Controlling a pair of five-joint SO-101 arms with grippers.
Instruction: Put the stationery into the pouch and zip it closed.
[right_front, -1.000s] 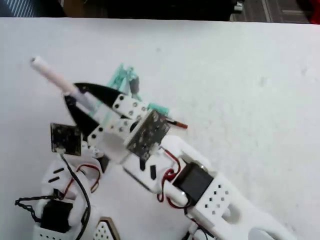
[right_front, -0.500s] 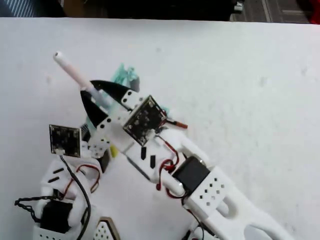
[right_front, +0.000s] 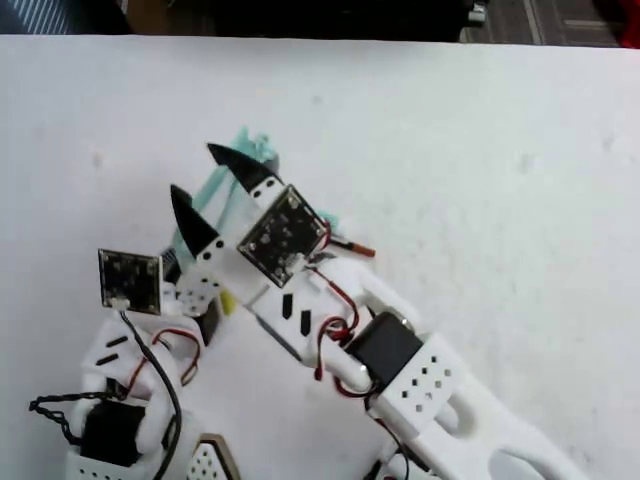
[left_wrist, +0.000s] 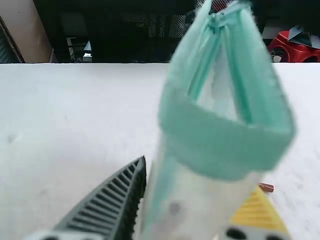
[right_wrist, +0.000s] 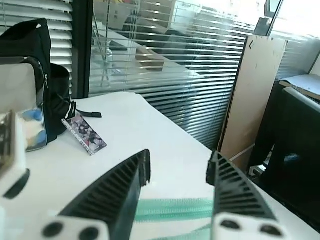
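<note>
An office: slatted window blinds (right_wrist: 170, 50), a white table (right_wrist: 125, 130), a black backpack (right_wrist: 32, 47).

Bright, even light washes out the white table (right_front: 500, 150) — daylight glares through the blinds (right_wrist: 175, 50), shadows faint.

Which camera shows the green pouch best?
The left wrist view: the pouch is close up, and you can see its zipper mouth gaping open. In the high view only green bits peek out, mostly covered. In the right wrist view you see just a green strip of it.
</note>
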